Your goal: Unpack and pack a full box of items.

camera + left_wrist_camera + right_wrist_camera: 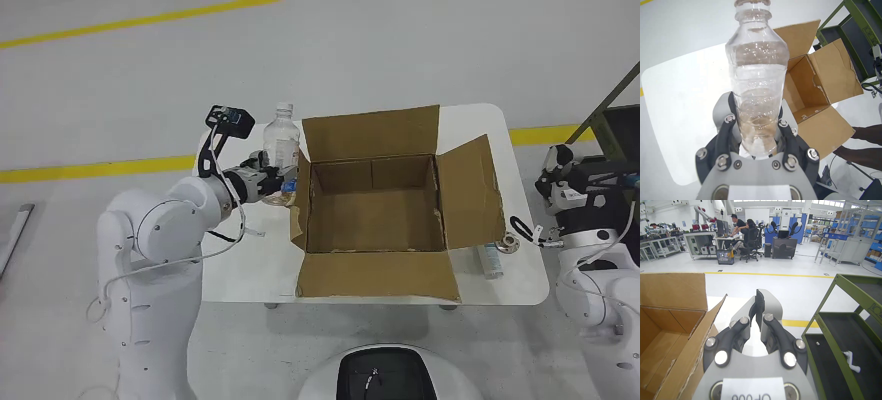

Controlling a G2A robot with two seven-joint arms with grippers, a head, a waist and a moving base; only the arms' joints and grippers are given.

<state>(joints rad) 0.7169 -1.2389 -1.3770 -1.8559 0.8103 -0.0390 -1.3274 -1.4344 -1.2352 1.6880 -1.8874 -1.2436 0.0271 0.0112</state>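
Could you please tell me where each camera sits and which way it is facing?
Top view: on the robot, overhead, looking down at the table, open box, left arm and right arm.
Left wrist view: on that wrist, facing along the left gripper, shut on the bottle, toward the box.
Right wrist view: on that wrist, facing along the shut right gripper, past the box toward a green cart.
Shared: all show the box; top and left wrist views share the bottle.
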